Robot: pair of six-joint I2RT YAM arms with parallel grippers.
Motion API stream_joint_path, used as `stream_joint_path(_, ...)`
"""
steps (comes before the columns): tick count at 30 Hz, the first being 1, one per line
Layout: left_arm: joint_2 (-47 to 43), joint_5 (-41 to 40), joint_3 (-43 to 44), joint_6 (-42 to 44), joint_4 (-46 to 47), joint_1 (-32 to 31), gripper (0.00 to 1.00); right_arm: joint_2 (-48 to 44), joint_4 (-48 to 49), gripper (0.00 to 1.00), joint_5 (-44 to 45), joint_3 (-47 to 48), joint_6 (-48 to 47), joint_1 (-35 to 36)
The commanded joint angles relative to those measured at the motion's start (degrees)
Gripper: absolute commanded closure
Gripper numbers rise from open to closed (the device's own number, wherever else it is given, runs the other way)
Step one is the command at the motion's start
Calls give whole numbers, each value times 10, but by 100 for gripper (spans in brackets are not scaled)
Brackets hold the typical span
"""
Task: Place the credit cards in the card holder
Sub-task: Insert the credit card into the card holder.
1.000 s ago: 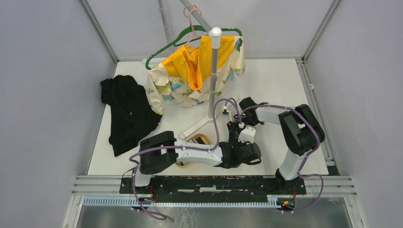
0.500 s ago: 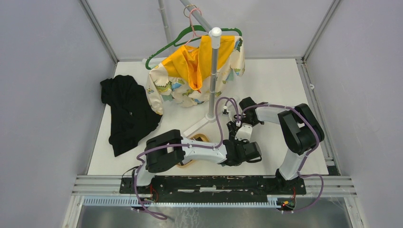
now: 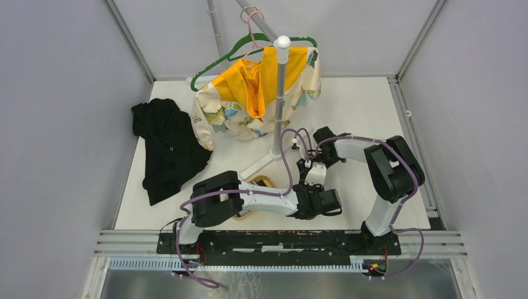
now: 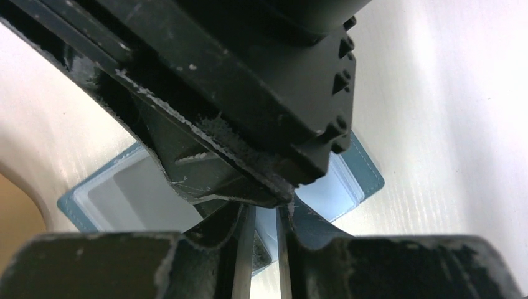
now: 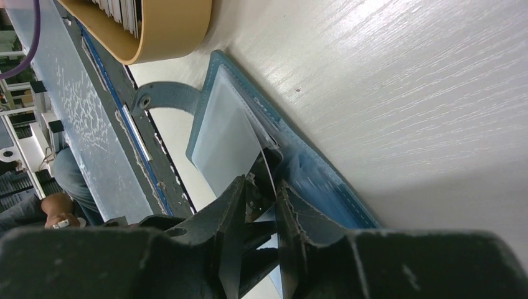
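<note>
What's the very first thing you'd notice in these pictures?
The bright yellow-lined printed garment hanging on the rack at the back of the table jumps out first. A crumpled black cloth lies at the left, and near the front the left gripper and right gripper crowd over the teal card holder.

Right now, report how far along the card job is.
Done: the card holder lies open. In hand: the left gripper and right gripper meet at its pocket, the pocket's clear plastic edge between the right one's fingers. Left: credit cards sit in the wooden tray.
</note>
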Motion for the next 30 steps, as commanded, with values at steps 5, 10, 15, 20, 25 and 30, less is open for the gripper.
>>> stream_joint_path(5, -6, -58, -16, -30, -47, 10, 75, -8, -38, 67, 9, 16, -41, -5)
stream_joint_path(10, -5, -63, -16, -27, -48, 10, 75, -10, -50, 66, -3, 23, -51, -10)
stream_joint_path(15, -7, -64, -17, -24, -48, 10, 74, -17, -60, 63, -15, 27, -61, -19)
stream_joint_path(20, -12, -64, -19, -21, -48, 11, 74, -26, -69, 63, -19, 32, -69, -28)
stream_joint_path(25, -25, -66, -30, -22, -48, 11, 74, -45, -74, 62, -20, 34, -76, -38)
stream_joint_path(30, -38, -68, -44, -31, -57, 10, 74, -69, -74, 62, -20, 33, -81, -51)
